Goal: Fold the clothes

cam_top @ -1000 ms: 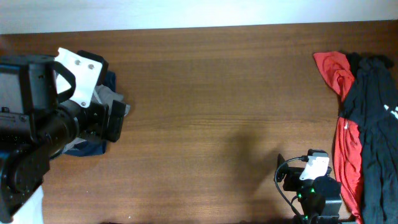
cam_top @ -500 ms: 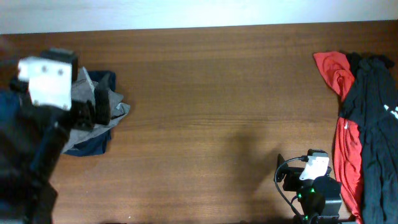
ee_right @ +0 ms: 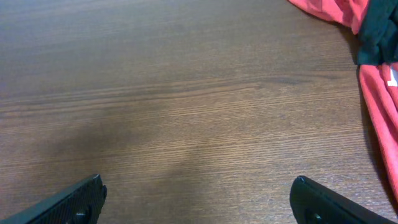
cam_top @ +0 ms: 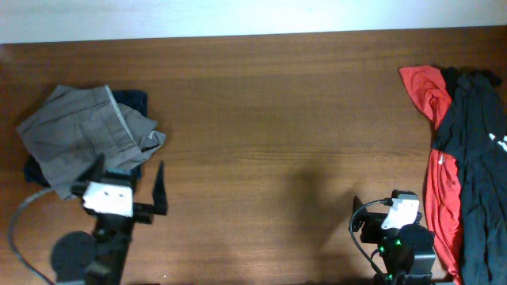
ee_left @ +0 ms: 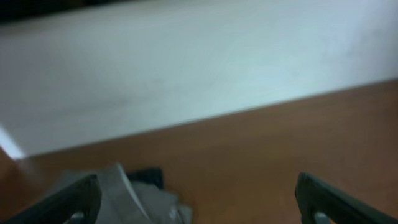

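The grey-khaki shorts point(cam_top: 83, 134) lie bunched just beyond and slightly left of the left gripper point(cam_top: 131, 168), long axis crosswise to its spread, empty fingers, well apart from the equally spread right gripper point(ee_right: 196, 190).

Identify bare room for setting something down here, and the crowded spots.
Free: the broad middle of the table, between the grey-khaki garment and the red garment. Crowded: the left end, with the left gripper beside that garment; the right end, where a black garment lies too.
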